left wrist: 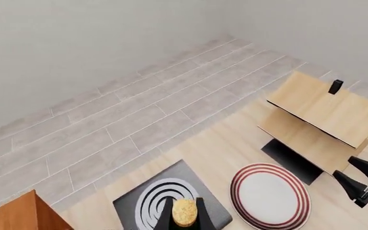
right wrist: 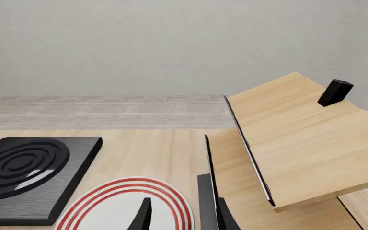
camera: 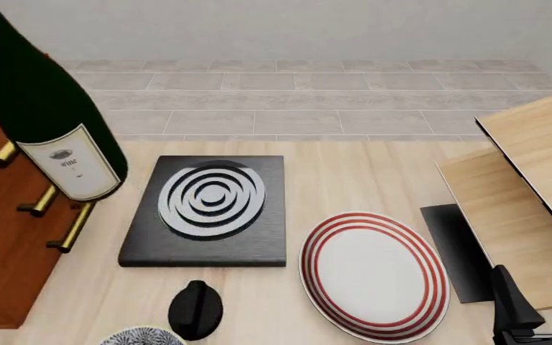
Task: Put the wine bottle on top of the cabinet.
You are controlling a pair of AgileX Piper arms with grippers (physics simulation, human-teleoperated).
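Above the left edge of the black burner slab [camera: 209,212], your wine bottle [camera: 51,108] is lifted off the counter [camera: 353,172] and leans in the front view, its white label facing the camera and its base hanging just over the brass handles of the cabinet [camera: 3,237], which stands to the slab's left. Your left tool [left wrist: 185,216] is pinching the wine bottle at the neck: in the left wrist view its two dark fingers [left wrist: 165,219] sit on either side of the tan cork [left wrist: 185,212], and a corner of the cabinet shows at the frame's lower edge, with the slab directly beneath the cork. You cannot see the left tool itself from the front camera. To the right of the slab, touching nothing, lies the white plate [camera: 374,273] with red rings. Further right of the slab stand the pale wood boards [camera: 525,187], stacked in two tilted tiers over a dark mat [camera: 453,251], with a small black block [right wrist: 335,92] resting on the upper board. Your right tool [camera: 535,298] hovers near the plate's right rim beside the boards, its fingers spread apart and holding nothing. In front of the slab, toward you, sits a small black knob [camera: 195,309], and next to it the rim of a patterned dish [camera: 141,336] peeks in at the bottom edge.
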